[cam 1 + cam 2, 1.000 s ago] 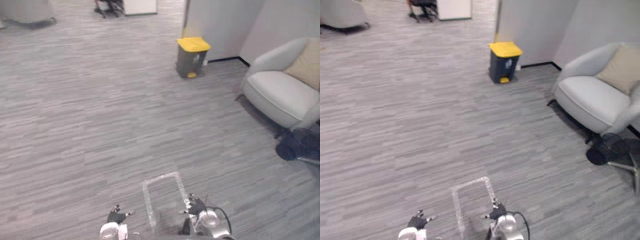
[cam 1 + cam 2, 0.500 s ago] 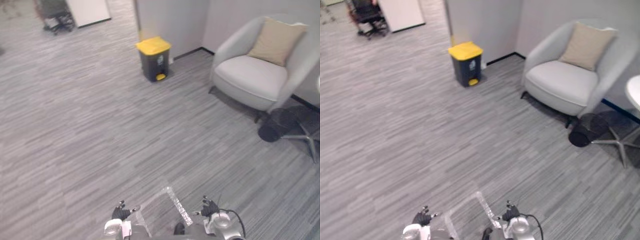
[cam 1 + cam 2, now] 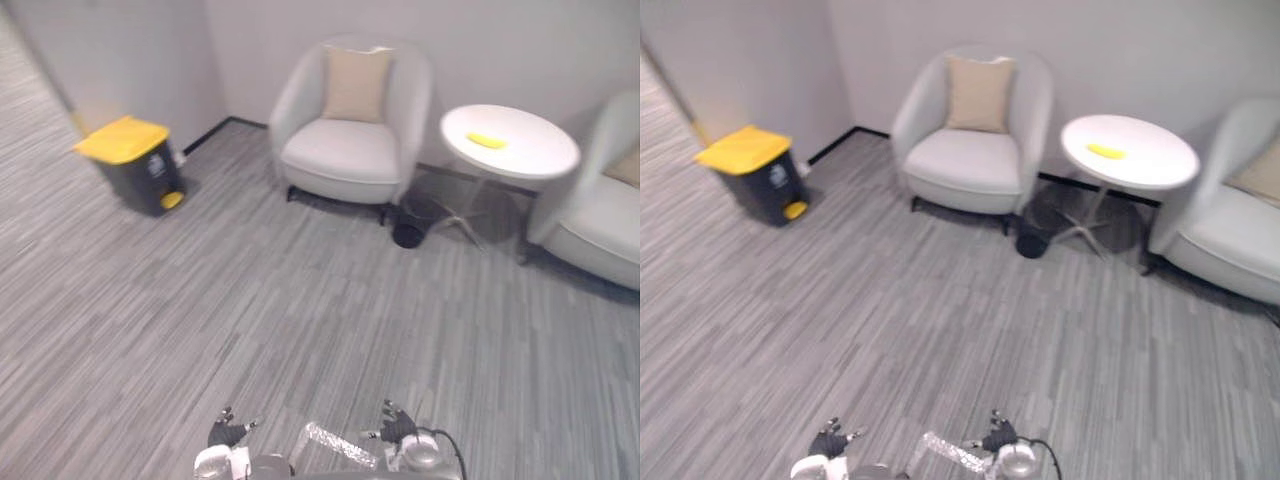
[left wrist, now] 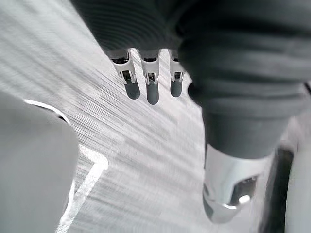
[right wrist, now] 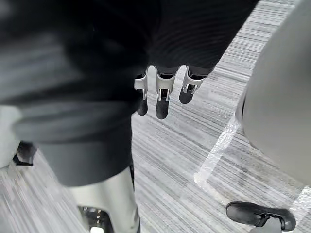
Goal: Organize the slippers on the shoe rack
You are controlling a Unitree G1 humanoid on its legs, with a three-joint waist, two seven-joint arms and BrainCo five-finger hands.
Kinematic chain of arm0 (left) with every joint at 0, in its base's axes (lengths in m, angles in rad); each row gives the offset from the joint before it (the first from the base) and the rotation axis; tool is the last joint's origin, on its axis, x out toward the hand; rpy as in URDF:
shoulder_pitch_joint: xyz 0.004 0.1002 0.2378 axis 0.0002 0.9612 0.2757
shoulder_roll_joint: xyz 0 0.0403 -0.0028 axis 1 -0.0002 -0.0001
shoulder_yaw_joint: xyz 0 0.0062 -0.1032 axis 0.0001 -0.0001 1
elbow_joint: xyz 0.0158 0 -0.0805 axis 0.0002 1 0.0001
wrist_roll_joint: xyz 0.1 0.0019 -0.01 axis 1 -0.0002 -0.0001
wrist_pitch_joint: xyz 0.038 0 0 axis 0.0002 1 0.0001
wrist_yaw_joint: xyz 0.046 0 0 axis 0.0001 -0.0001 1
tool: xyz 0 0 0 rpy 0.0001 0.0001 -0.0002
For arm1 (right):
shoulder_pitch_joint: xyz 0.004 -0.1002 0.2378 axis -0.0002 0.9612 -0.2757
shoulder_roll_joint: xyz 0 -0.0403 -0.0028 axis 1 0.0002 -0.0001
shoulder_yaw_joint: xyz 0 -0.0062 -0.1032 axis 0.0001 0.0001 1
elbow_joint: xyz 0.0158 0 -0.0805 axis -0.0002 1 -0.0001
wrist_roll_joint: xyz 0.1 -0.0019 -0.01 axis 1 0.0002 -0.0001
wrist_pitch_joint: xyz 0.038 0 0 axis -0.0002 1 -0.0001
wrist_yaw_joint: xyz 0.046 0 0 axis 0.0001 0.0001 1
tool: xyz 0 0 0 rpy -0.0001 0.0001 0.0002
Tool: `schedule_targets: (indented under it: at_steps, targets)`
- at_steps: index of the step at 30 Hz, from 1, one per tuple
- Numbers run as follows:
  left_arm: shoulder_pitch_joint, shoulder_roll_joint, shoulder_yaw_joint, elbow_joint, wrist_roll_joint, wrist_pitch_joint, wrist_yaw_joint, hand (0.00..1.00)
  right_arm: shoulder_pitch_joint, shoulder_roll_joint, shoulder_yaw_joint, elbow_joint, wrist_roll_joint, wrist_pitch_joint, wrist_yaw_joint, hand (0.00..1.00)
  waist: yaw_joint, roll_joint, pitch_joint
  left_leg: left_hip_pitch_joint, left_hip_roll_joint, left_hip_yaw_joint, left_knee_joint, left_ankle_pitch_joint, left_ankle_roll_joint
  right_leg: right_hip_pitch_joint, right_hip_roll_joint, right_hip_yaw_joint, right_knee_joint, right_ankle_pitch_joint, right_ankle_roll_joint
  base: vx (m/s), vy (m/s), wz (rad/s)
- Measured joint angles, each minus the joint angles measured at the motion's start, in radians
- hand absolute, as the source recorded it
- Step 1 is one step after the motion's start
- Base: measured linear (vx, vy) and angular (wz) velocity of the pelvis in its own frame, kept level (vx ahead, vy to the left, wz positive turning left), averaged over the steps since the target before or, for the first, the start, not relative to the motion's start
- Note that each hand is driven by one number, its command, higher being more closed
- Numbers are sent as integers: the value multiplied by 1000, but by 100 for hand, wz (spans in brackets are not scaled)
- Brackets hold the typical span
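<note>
The left hand [image 3: 228, 433] and the right hand [image 3: 397, 427] are hanging low over the grey carpeted floor [image 3: 300, 310], each with its fingers loose and apart, closing on nothing, and a strip of clear tape [image 3: 338, 446] is lying on the floor between them. Ahead, a pale armchair [image 3: 345, 155] with a beige cushion [image 3: 356, 84] is standing by the wall, and a round white desk [image 3: 530, 155] just beside it is carrying a small yellow thing [image 3: 486, 140]. A dark bin with a yellow lid [image 3: 135, 165] is standing well apart to the left.
</note>
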Motion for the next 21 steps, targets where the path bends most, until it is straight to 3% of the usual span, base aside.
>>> schedule_targets:
  at_steps: [5, 6, 8, 10, 11, 13, 14, 15, 16, 17, 18, 19, 21]
  targets:
    - [-18, -10, -43, 18, 0, 1, -5, 0, -32, -66, -1, 38, -1, -4, -1, 0, -8, 38, 15, 22, 15, -5, -52, 15, -14, 19, 42, 12, -57, 33, -14, 72, -35, -19]
    - [-17, -13, -52, 21, 1, 1, -6, 0, -27, -83, -2, 42, 0, -4, -1, 0, -12, 50, 15, 31, 25, -18, -46, 19, -16, 67, 68, 3, -134, 65, -14, 64, -36, 8]
    - [-17, -13, -52, 20, 2, 0, -7, 0, -22, -89, -9, 50, 0, -4, -1, 0, -13, 48, 18, 27, 33, -21, -17, 18, -17, 97, 82, 3, -189, 87, -13, 22, -53, 3]
    - [-25, -5, -49, 10, 3, -1, -10, 0, -20, -104, -12, 62, 2, -5, -2, 0, -10, 32, 32, -60, 58, -27, 197, 6, -36, 149, 98, 20, -278, 118, -12, -13, -74, -10]
    - [-28, -5, -49, 6, 3, -1, -10, 0, -20, -106, -12, 62, 2, -5, -1, 0, -9, 34, 35, -73, 65, -27, 229, 2, -41, 153, 101, 23, -283, 120, -14, -10, -2, -42]
    - [-35, -20, -40, -14, 3, -1, -10, 0, -12, -110, -19, 41, 4, -4, -3, 0, 10, 61, 58, -163, 127, -38, 493, 1, -32, 171, 132, 99, -286, 117, -31, -4, 76, -78]
    - [-34, -19, -34, -14, 3, -2, -10, 0, -8, -112, -21, 41, 4, -3, -3, 0, 14, 59, 58, -171, 125, -51, 502, -13, -26, 175, 132, 111, -284, 114, -33, 61, 122, -97]
    - [-33, -21, -28, -14, 7, 0, -10, 0, -15, -113, -45, 37, 4, -1, -9, 0, 14, 63, 57, -169, 88, -125, 431, -78, -19, 163, 127, 160, -266, 115, -33, 68, 126, -97]
    - [-33, -23, -30, -14, 11, 0, -9, 0, -15, -114, -63, 37, 6, 2, -15, 0, 9, 63, 60, -170, 42, -198, 316, -93, -18, 148, 117, 193, -253, 117, -28, 61, 127, -98]
    - [-32, -24, -30, -14, 11, 0, -8, 0, -14, -113, -71, 37, 6, 2, -17, 0, 9, 63, 60, -168, 29, -227, 262, -91, -21, 143, 113, 203, -249, 118, -26, 13, 160, -94]
    - [-29, -34, -37, -13, 10, -1, -8, 0, -9, -121, -81, 34, 6, 2, -20, 0, 11, 82, 54, -153, 16, -305, 94, 2, -58, 121, 128, 240, -236, 110, -13, 5, 162, -71]
    - [-30, -35, -37, -12, 10, -2, -8, 0, -6, -124, -82, 37, 6, 2, -21, 0, 15, 85, 57, -146, 18, -307, 92, 40, -50, 119, 137, 255, -234, 106, -8, 10, 156, -66]
    - [-31, -18, -48, -9, 11, -1, -7, 0, 7, -108, -88, 31, 12, 1, -23, 0, 7, 56, 45, -112, 2, -263, 46, 34, -44, 138, 116, 293, -271, 123, 13, 74, 102, -36]
